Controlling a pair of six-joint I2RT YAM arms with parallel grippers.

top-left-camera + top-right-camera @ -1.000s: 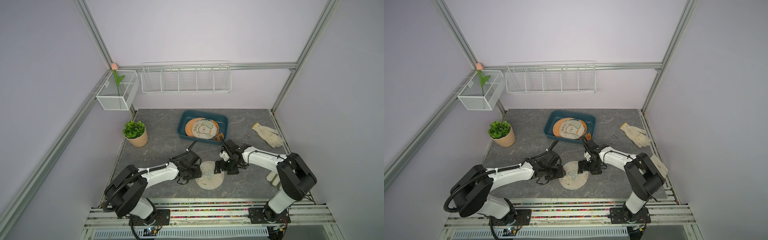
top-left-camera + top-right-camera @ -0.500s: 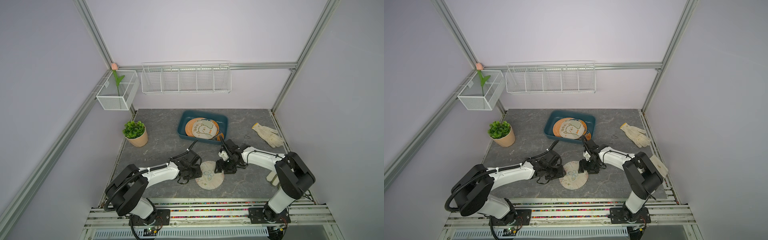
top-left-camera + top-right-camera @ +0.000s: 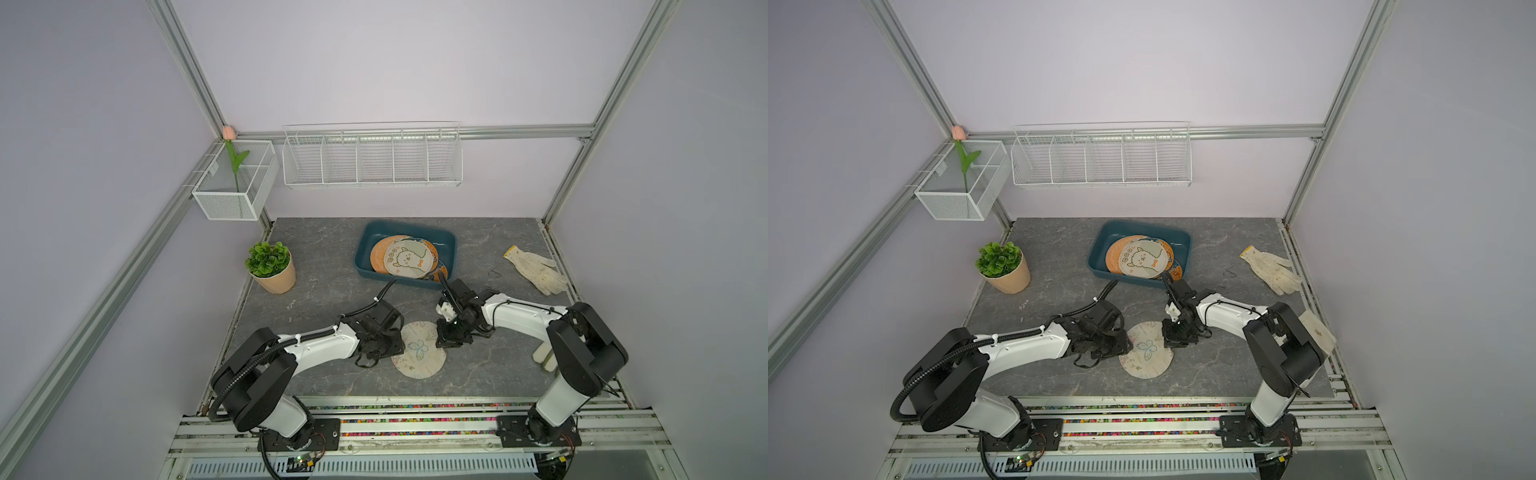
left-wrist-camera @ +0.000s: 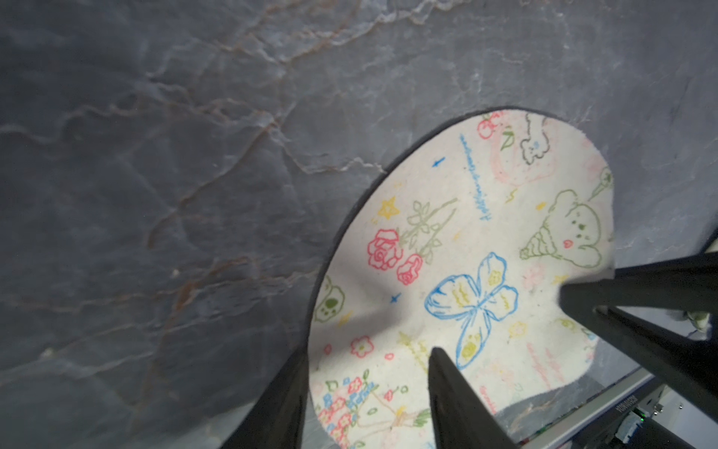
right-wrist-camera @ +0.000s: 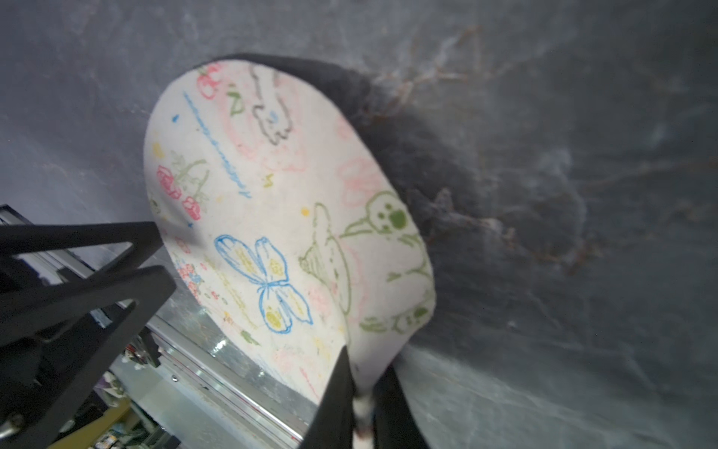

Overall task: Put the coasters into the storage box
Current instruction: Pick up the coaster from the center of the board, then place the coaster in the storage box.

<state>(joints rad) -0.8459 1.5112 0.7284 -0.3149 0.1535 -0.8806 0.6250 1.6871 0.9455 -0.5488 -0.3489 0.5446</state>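
— The left claw point(image 3: 398, 345) stands half open astride the butterfly coaster's point(image 3: 419, 351) left edge, clamping nothing; the right claw point(image 5: 365, 367) is pinched shut on its right rim.
— Mid-front of the bench point(image 3: 311, 249). Lift slowly, it bends. The storage box point(image 3: 405, 227) sits mid-back; grey marbled top, lilac walls.

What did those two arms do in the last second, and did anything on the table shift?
The right tool, wide open a second ago, closed on the edge of the butterfly coaster on its own side. The left tool stayed partly open at the opposite edge. Both arms barely moved. The storage box, the coasters in it, the glove and the plant stayed put.
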